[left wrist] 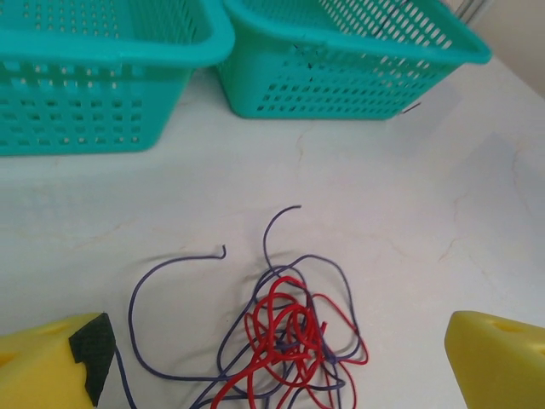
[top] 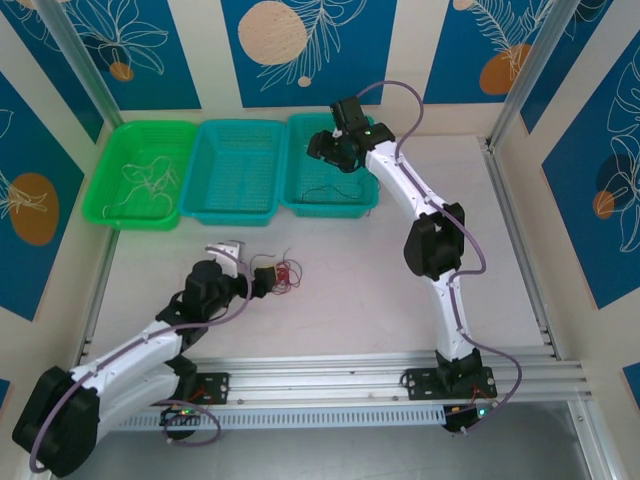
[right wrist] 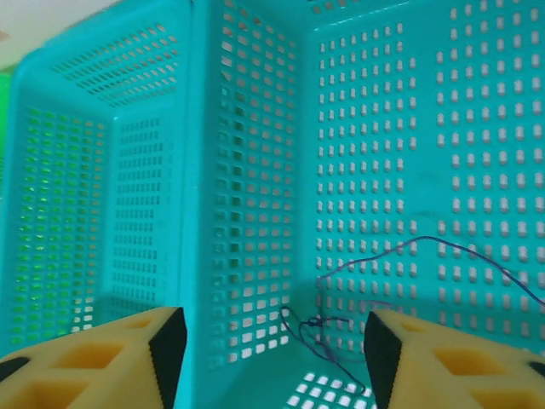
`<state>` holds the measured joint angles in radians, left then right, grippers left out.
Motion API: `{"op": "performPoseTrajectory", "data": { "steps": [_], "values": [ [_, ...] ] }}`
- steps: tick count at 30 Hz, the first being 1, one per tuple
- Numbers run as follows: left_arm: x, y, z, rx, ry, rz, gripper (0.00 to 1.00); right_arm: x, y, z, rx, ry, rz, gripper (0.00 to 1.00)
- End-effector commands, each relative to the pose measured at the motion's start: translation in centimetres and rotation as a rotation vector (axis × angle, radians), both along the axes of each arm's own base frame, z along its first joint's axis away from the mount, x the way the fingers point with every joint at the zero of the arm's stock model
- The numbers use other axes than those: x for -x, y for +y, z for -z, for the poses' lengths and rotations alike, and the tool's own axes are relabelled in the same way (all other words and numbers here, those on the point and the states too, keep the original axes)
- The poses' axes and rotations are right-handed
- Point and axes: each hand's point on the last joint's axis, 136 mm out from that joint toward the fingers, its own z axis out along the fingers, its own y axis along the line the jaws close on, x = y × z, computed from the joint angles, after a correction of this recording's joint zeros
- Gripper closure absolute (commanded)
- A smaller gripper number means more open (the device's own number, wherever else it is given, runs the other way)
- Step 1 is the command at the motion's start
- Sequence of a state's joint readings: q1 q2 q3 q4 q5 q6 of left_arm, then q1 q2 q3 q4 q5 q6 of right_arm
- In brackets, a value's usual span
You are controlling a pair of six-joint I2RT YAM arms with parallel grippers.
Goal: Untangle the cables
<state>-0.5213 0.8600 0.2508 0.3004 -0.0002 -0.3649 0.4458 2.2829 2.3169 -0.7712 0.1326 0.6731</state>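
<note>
**While the left claw gaped over the tangle, the right one hung over a basket**

Where the table [top: 350, 300] lay bare in front of the left arm, a tangle [top: 285, 275] of thin wires rested on it, well apart from the baskets. From the left wrist it showed as a red wire [left wrist: 285, 332] bunched in tight loops. A dark wire [left wrist: 170, 264] was threaded through and around the red one, its two loose ends curling toward the baskets. The left claw [top: 258, 282] sat just beside the tangle with its jaws spread wide. One yellow finger [left wrist: 51, 362] stood at each side of that view, and nothing was gripped between them. The tangle lay on the table in the gap.

A second dark wire [right wrist: 409, 247] lay loose on the floor of the right-hand teal basket [top: 330, 208]. It ran along the foot of one wall to a small knot near the corner. The right claw [right wrist: 272, 358] hung over this basket, jaws partly apart and holding nothing, with the knot lying below its fingers. They were not touching it.

Pale wires [top: 140, 180] lay in loose loops in the green basket [top: 115, 215] at the left end of the row. The middle teal basket [top: 232, 212] stood between the other two, touching both.
</note>
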Motion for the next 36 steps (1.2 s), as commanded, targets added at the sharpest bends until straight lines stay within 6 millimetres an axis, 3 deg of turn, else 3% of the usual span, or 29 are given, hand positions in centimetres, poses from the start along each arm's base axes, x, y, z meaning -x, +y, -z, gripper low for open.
{"op": "performPoseTrajectory", "data": {
  "steps": [1,3,7,12,15,17,20,25,29,36],
  "values": [
    [0.7,-0.3,-1.0,0.021,-0.016,0.046,0.00,1.6,-1.5,-5.0,0.025,-0.095,-0.032,0.39],
    [0.9,-0.7,-2.4,0.040,-0.042,0.069,0.00,2.8,-2.6,-5.8,-0.002,-0.095,-0.014,0.41],
    [0.8,-1.4,-3.9,0.046,-0.054,0.105,0.00,6.0,-5.8,-5.3,-0.109,-0.107,0.069,0.43],
    [0.4,-2.0,-4.4,0.050,-0.044,0.125,0.00,10.9,-12.7,-0.6,-0.221,-0.071,0.274,0.48],
    [0.3,-2.4,-4.3,0.050,-0.030,0.137,0.00,12.9,-15.5,3.3,-0.297,0.006,0.351,0.50],
    [0.1,-2.6,-4.2,0.051,-0.022,0.142,0.00,13.5,-16.3,6.0,-0.352,0.082,0.365,0.51],
    [-0.1,-2.8,-4.1,0.056,-0.015,0.142,0.00,13.3,-16.8,9.2,-0.422,0.134,0.362,0.51],
    [-0.1,-2.9,-4.1,0.060,-0.002,0.145,0.00,10.3,-16.5,12.7,-0.433,0.182,0.272,0.52],
    [-0.1,-2.9,-4.1,0.052,0.002,0.143,0.00,8.0,-14.9,13.8,-0.388,0.166,0.142,0.53],
    [0.0,-2.6,-3.7,0.040,0.006,0.133,0.00,6.5,-12.4,14.2,-0.323,0.109,-0.027,0.52]
  ]
}}
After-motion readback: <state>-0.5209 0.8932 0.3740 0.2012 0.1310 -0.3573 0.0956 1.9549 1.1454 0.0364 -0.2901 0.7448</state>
